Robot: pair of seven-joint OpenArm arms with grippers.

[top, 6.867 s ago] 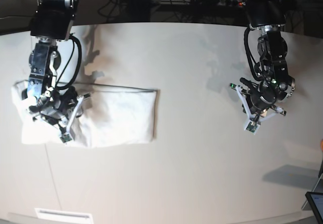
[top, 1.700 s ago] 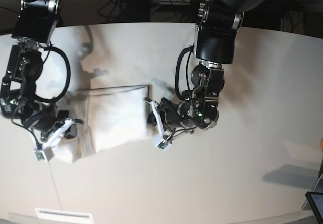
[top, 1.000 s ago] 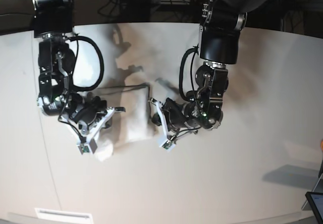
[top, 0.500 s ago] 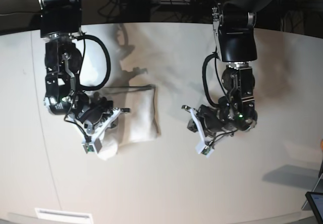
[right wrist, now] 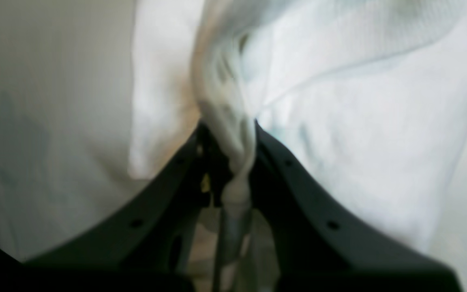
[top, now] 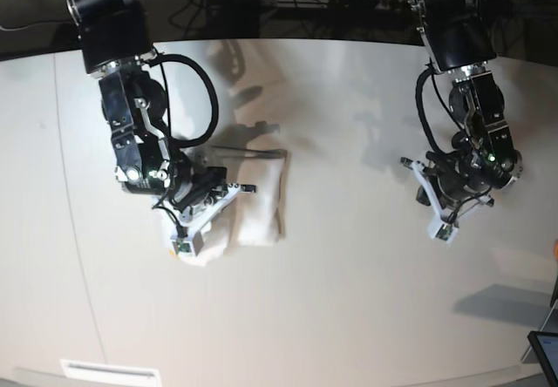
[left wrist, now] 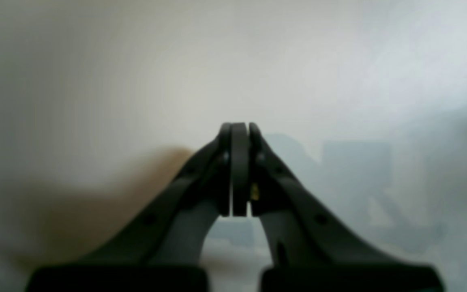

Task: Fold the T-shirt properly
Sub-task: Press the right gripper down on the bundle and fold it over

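Observation:
The T-shirt (top: 264, 197) lies as a narrow white folded bundle left of the table's middle, with no print showing. My right gripper (top: 206, 220) sits on the bundle's left part, shut on a bunched fold of it. The right wrist view shows that fold of the T-shirt (right wrist: 359, 142) pinched between the dark fingers of the right gripper (right wrist: 233, 142), with cloth spreading out on both sides. My left gripper (top: 442, 228) hovers over bare table far to the right, well away from the shirt. The left gripper (left wrist: 239, 129) is shut with nothing in it.
The pale table (top: 349, 300) curves along a dark back edge with cables behind it. A dark screen corner (top: 545, 352) sits at the lower right. At the front left edge there is a white strip (top: 109, 371).
My right gripper has carried the shirt's left side further right, so the bundle is narrower. The left arm has swung away to the right, shut and empty.

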